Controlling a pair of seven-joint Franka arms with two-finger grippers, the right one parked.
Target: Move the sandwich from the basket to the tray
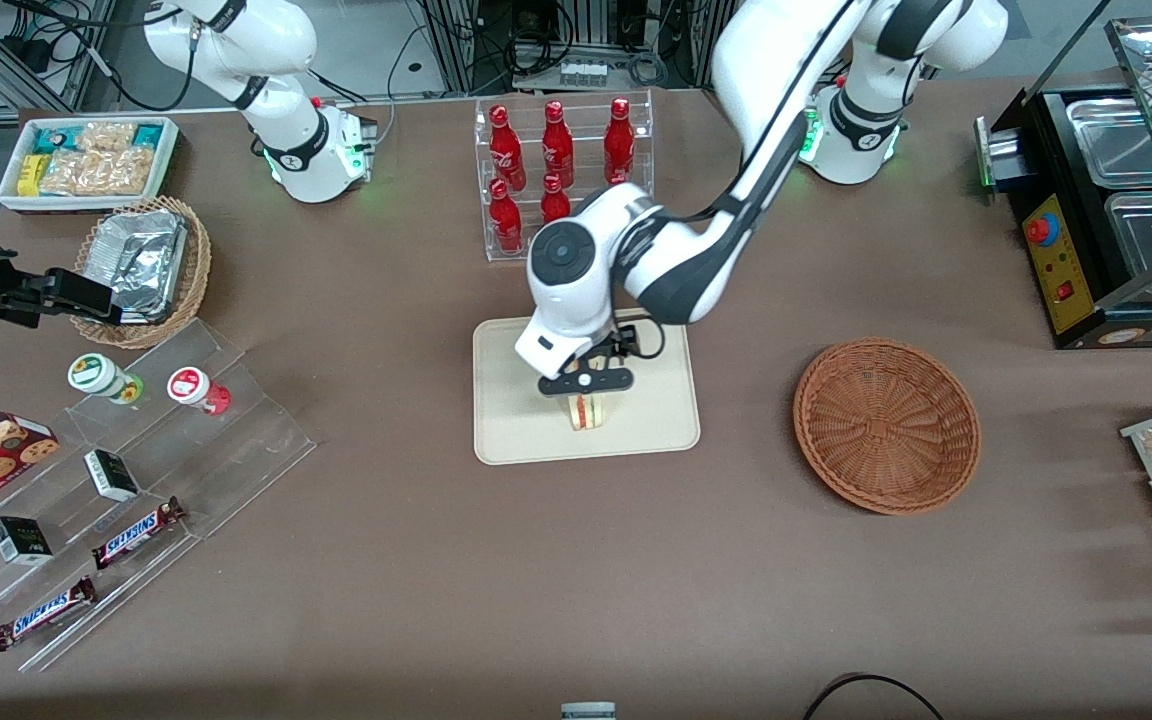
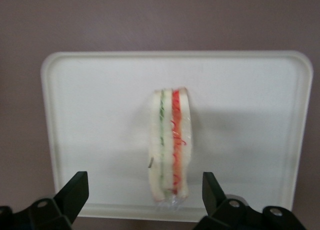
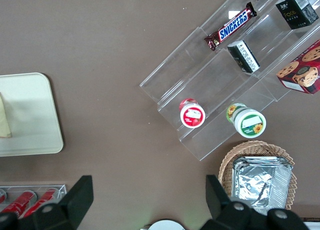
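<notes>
Front view shows the brown table (image 1: 416, 560) with the cream tray (image 1: 516, 440) near its middle and the reddish-brown basket (image 1: 886, 425) lying bare toward the working arm's end. Over the tray hangs the left arm's gripper (image 1: 586, 395), and the sandwich (image 1: 588, 411) stands on the tray on edge, directly beneath it. From the left wrist camera the gripper (image 2: 145, 197) has its jaws spread wide, both fingers (image 2: 72, 192) well apart from the sandwich (image 2: 170, 150), which rests on the tray (image 2: 100, 89) unheld. The placing step looks finished; what remains, I judge, is moving the raised gripper away from over the tray.
</notes>
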